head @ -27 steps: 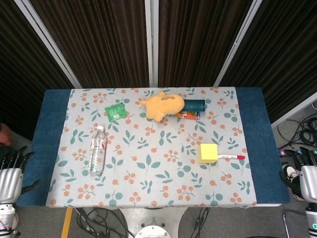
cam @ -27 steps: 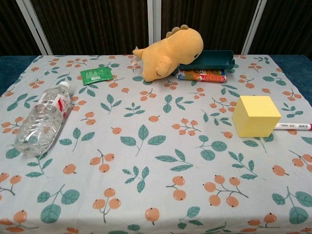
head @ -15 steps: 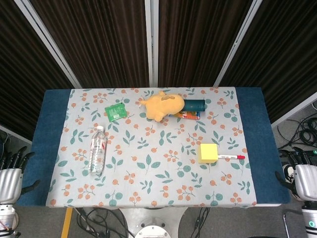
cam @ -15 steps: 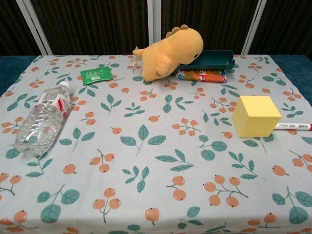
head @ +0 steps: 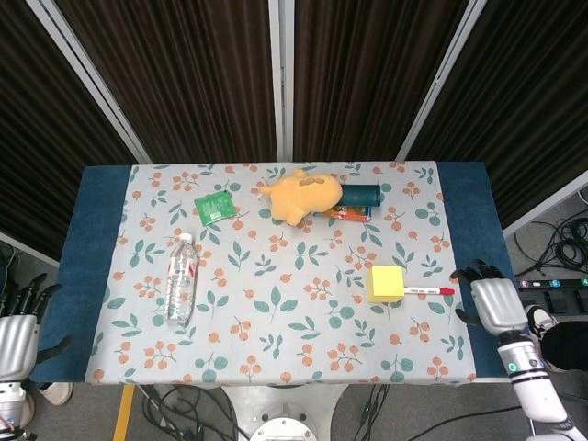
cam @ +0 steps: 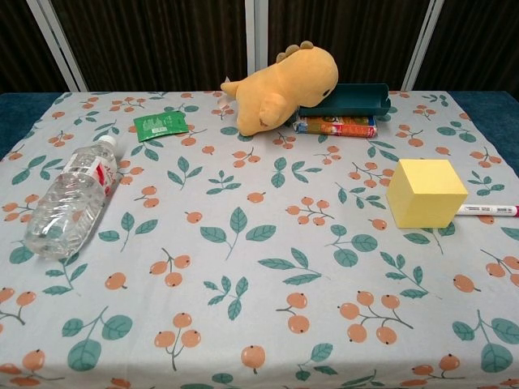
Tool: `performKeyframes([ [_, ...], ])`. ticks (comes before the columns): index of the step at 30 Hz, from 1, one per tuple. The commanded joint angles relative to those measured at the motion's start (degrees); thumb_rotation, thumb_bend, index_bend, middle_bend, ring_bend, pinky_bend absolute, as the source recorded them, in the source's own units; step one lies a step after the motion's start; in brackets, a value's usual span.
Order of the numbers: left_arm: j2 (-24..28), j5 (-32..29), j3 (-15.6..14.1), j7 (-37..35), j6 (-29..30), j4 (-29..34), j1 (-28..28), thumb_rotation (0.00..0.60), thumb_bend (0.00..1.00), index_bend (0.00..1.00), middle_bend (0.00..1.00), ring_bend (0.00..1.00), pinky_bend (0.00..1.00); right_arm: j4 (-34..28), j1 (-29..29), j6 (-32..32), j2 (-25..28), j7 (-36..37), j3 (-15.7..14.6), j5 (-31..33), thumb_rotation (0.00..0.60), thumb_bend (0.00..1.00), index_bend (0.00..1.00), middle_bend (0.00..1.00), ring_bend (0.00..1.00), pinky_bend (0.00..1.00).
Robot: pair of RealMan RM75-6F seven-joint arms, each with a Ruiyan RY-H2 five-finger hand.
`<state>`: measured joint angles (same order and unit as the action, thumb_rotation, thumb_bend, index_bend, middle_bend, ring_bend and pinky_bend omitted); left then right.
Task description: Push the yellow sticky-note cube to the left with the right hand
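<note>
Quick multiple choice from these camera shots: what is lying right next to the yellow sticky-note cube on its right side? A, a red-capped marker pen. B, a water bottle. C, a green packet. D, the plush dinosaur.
A: the marker pen lies on the cloth just right of the yellow sticky-note cube, seeming to touch its edge; the chest view shows the same beside the cube's lower right.

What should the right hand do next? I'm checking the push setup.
Probably bring the right hand in over the table toward the right side of the yellow sticky-note cube: the hand is at the table's edge, apart from the cube, with a marker between them.
</note>
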<state>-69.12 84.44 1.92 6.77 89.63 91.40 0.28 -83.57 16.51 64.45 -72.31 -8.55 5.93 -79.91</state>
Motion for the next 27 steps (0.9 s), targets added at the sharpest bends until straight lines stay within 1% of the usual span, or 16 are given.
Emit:
performKeyframes([
  [1, 0.0, -0.1, -0.1, 0.0, -0.1, 0.0, 0.0, 0.600, 0.09, 0.26, 0.19, 0.18, 0.11, 4.7, 3.4, -3.9, -4.6, -2.9, 0.2, 1.5, 0.600, 0.15, 0.38, 0.35, 0.12, 0.22],
  [4, -0.2, -0.2, -0.1, -0.1, -0.2, -0.2, 0.1, 0.600, 0.09, 0.26, 0.19, 0.18, 0.11, 7.9, 5.0, -5.8, -7.4, -3.9, 0.2, 2.2, 0.600, 0.15, 0.40, 0.37, 0.12, 0.22],
  [11, -0.2, -0.5, -0.3, -0.2, -0.6, -0.3, 0.2, 0.600, 0.09, 0.26, 0.19, 0.18, 0.11, 14.3, 7.7, -9.3, -11.8, -5.0, 0.4, 4.4, 0.600, 0.17, 0.44, 0.40, 0.13, 0.22],
  [19, -0.2, -0.6, -0.4, -0.2, -0.8, -0.5, 0.3, 0.600, 0.09, 0.26, 0.19, 0.18, 0.11, 18.1, 8.9, -11.0, -14.1, -4.9, -0.2, 5.4, 0.600, 0.18, 0.45, 0.43, 0.13, 0.22],
  [27, -0.4, -0.9, -0.3, -0.2, -1.1, -0.7, 0.3, 0.600, 0.09, 0.26, 0.19, 0.18, 0.11, 19.4, 9.2, -11.5, -14.8, -4.2, -0.7, 5.7, 0.600, 0.18, 0.47, 0.46, 0.15, 0.22],
])
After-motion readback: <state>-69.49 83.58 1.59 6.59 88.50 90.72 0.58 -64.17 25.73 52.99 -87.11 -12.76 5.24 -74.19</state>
